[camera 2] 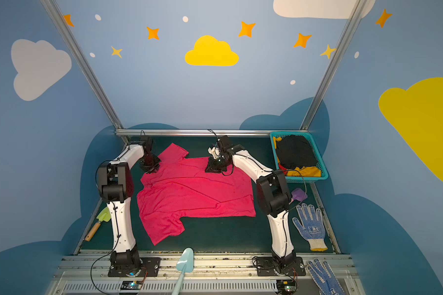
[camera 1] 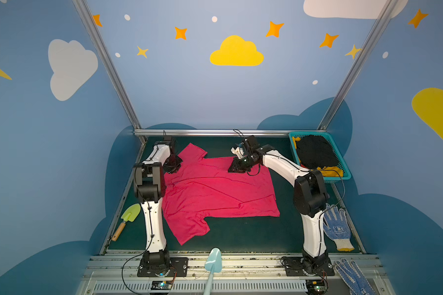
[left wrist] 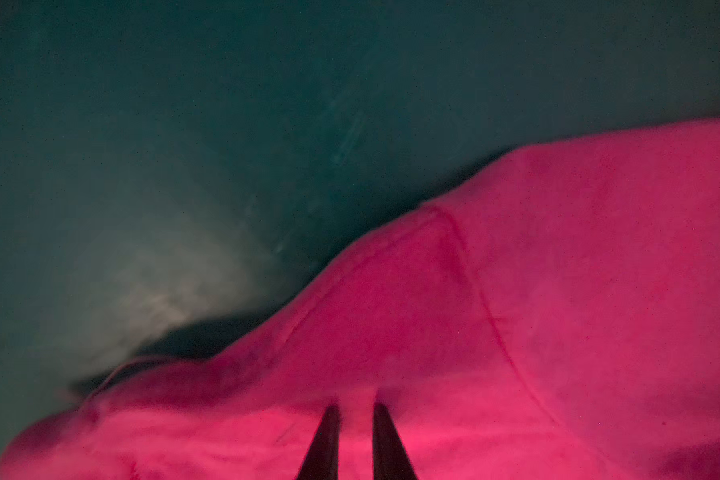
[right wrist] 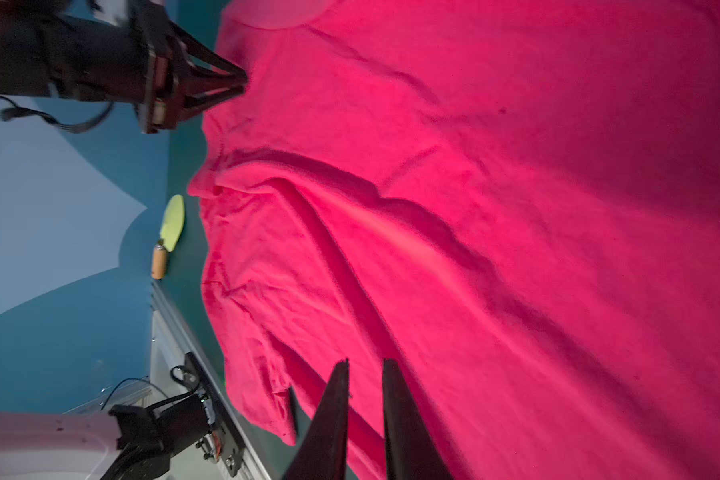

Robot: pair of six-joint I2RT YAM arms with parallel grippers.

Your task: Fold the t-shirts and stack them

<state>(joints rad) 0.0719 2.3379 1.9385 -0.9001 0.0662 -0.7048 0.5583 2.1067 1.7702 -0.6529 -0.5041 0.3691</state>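
1. the pink-red t-shirt [camera 1: 215,194] lies spread out and not yet folded on the green mat [camera 1: 241,235]. it is beside the teal basket [camera 1: 340,178], on the left arm's side of it. its hem is the edge nearest the basket, and its collar and 2 sleeves are the end farthest from the basket.
2. its long axis runs straight away from the basket, from hem to collar.
3. the right gripper [camera 1: 237,167] is raised over the long edge of the shirt that lines up with the basket, and it is the nearer of the 2 to the basket. in the right wrist view its jaws stand a narrow gap apart with cloth showing between them. i cannot tell whether a fold is nipped.
4. the left gripper [camera 1: 173,167] is on the same edge but farther from the basket, at the shoulder beside 1 sleeve. its fingertips [left wrist: 327,432] sit a slit apart, pressed into the cloth. i cannot tell whether they are pinching it.
5. my judgement is that the next move turns on this: the left gripper sits on 1 long edge and the right one is raised over it, in a line parallel to the shirt's axis, and the whole body of the shirt lies from them toward the arm bases. that suits a lengthwise fold, with both arms drawing that edge across in step.
6. in the basket a black t-shirt [camera 1: 316,153] lies on a mustard-yellow t-shirt [camera 1: 330,171]. no folded stack shows, so the task looks to be at an early stage.
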